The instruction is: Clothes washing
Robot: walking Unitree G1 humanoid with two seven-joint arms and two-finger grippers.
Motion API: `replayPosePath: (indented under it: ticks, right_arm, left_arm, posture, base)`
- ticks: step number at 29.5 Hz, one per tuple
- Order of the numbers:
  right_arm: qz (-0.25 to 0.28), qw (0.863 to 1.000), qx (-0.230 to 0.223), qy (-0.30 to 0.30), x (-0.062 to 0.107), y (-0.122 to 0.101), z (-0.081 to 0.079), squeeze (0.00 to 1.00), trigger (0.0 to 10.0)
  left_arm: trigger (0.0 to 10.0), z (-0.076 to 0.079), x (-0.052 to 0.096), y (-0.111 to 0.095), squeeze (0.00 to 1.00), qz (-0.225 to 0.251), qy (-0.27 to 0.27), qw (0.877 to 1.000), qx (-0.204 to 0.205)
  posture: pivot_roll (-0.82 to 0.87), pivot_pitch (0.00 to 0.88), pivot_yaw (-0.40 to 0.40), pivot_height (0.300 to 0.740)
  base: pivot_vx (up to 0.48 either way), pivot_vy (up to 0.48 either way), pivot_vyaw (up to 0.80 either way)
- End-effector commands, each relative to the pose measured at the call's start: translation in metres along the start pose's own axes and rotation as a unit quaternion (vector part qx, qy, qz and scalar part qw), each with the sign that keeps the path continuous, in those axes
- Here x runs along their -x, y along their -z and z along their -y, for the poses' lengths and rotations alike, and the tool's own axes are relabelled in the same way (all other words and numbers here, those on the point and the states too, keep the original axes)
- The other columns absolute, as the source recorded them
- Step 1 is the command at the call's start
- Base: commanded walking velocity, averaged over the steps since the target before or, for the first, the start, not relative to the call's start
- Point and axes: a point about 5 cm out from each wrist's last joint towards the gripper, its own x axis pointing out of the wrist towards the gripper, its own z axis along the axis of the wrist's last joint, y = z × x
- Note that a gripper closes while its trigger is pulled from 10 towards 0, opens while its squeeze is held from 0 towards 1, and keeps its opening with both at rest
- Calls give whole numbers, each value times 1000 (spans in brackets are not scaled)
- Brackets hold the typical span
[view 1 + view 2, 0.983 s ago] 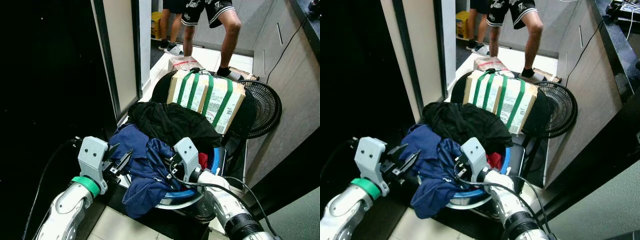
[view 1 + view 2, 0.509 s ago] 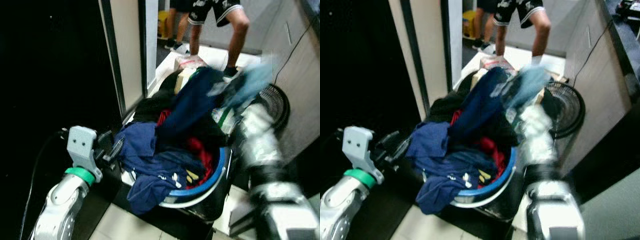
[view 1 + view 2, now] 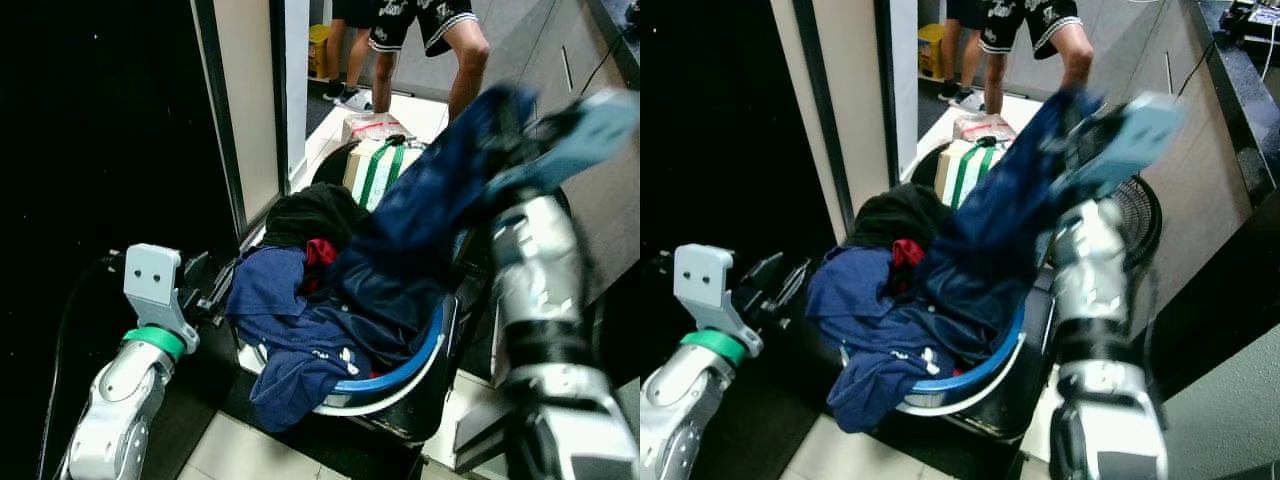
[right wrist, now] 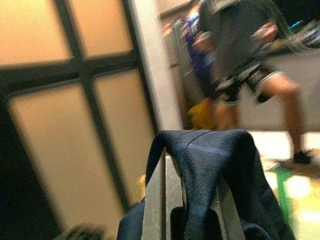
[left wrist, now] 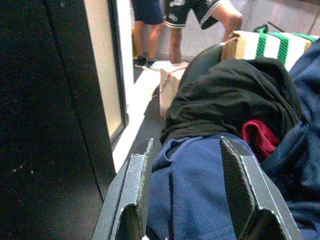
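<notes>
Here the right gripper [image 4: 187,200] is raised high above the laundry basket [image 3: 415,365], and its two fingers are closed on a dark blue garment [image 3: 420,215]. The cloth is folded over the fingertips and hangs down from them in a long stretch to the pile in the basket below. The arm looks blurred in the head views.

The left gripper [image 5: 187,192] is low, at the left side of the basket, with its fingers apart. Between them, and just in front, lies a blue shirt [image 5: 200,190], which hangs over the basket's near rim. Beyond this shirt, further from the left gripper, there is a black garment [image 5: 225,95] and a small red piece of cloth [image 5: 257,137] beside it.

Behind the basket stands a cardboard box [image 3: 375,170] with green straps, and a fan [image 3: 1140,215] leans near the right arm. A person's legs [image 3: 465,60] are seen at the far end of the floor.
</notes>
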Motion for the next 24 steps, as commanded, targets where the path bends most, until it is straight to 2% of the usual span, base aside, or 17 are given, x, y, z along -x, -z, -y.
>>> replayPosePath:
  ticks: [1, 2, 3, 4, 5, 9, 12, 19, 24]
  right_arm:
    - [-7, 1000, -5, -27, 2, 3, -16, 0, 745]
    - [-7, 1000, -5, -27, 2, 3, -16, 0, 745]
    - [-40, 998, -11, -42, 8, 16, -25, 0, 2980]
    - [-73, 996, -10, -48, 13, 29, -30, 0, 10000]
    - [-88, 995, -7, -51, 17, 37, -32, 0, 10000]
    - [-100, 993, -3, -62, 23, 44, -34, 0, 10000]
    - [-104, 993, -21, -56, 27, 47, -33, 0, 10000]
    - [-102, 994, -26, -34, 31, 44, -30, 0, 10000]
    - [-113, 993, -11, -38, 36, 48, -29, 0, 10000]
  left_arm:
    - [10000, -6, 0, 2, 0, -8, -28, 999, 13]
    - [10000, -6, 0, 2, 0, -8, -28, 999, 13]
    - [10000, -8, -1, 2, 0, -11, -37, 999, 8]
    - [10000, -9, -3, 3, 0, -15, -44, 999, -4]
    - [10000, -10, -4, 3, 0, -18, -49, 999, -8]
    - [10000, -12, -5, 3, 0, -21, -60, 998, -11]
    - [10000, -10, -6, 1, 0, -18, -54, 998, -12]
    - [10000, -8, -7, -2, 0, -9, -53, 999, -4]
    - [10000, -6, -9, -2, 0, -13, -50, 999, -5]
  posture:
    - [136, 4, 52, 740]
    - [136, 4, 52, 740]
    - [135, 4, 53, 740]
    - [135, 4, 53, 740]
    - [135, 4, 53, 740]
    - [134, 4, 54, 740]
    - [134, 7, 56, 740]
    - [130, 7, 66, 740]
    - [127, 9, 65, 740]
  base:
    - [0, 0, 0]
    - [0, 0, 0]
    - [0, 0, 0]
    - [0, 0, 0]
    - [0, 0, 0]
    - [0, 0, 0]
    - [0, 0, 0]
    - [0, 0, -800]
    - [0, 0, -800]
